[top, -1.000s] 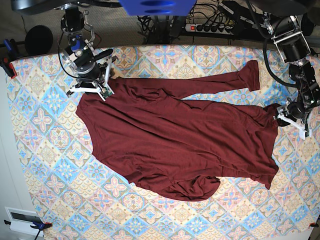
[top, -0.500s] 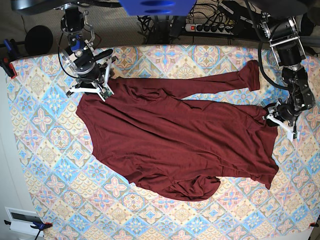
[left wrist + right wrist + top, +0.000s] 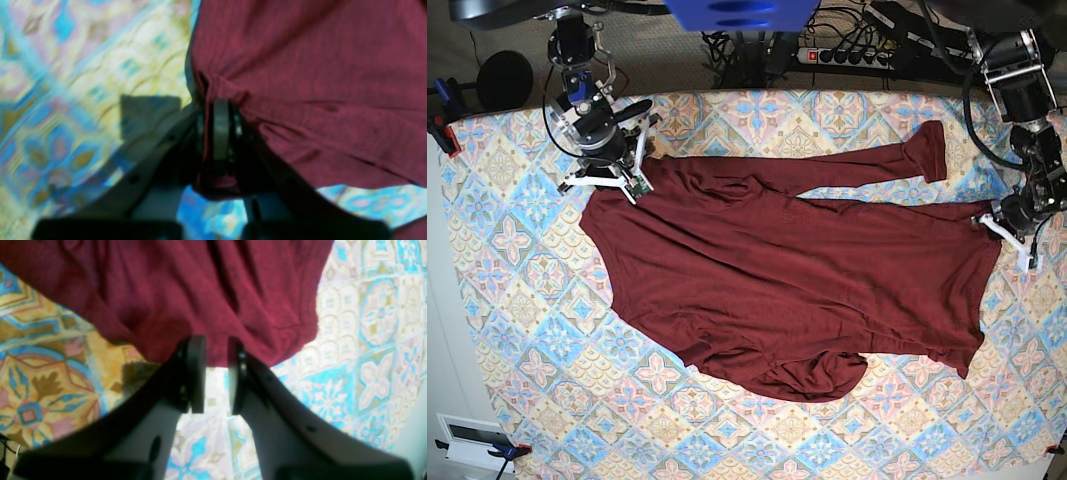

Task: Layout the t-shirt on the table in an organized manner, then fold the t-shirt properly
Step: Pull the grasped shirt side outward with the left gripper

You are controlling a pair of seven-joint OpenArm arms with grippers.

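Observation:
The dark maroon t-shirt (image 3: 777,280) lies spread across the patterned table (image 3: 527,300), one long sleeve (image 3: 867,165) stretched toward the back right and its front hem bunched (image 3: 817,375). My left gripper (image 3: 997,226) is at the shirt's right edge. In the left wrist view it (image 3: 218,103) is shut on a pinch of the maroon fabric (image 3: 317,83). My right gripper (image 3: 630,186) is at the shirt's back left corner. In the right wrist view its jaws (image 3: 217,343) stand a narrow gap apart, tips at the fabric's edge (image 3: 200,290), with table showing between them.
A power strip (image 3: 847,55) and cables lie behind the table's back edge. A black round object (image 3: 505,80) and a clamp (image 3: 439,125) are at the back left. A white device (image 3: 472,435) sits off the front left corner.
My left gripper moved in to the shirt's right edge, closed on it and pulled it to the right, so that edge is now stretched out. The right arm has not moved.

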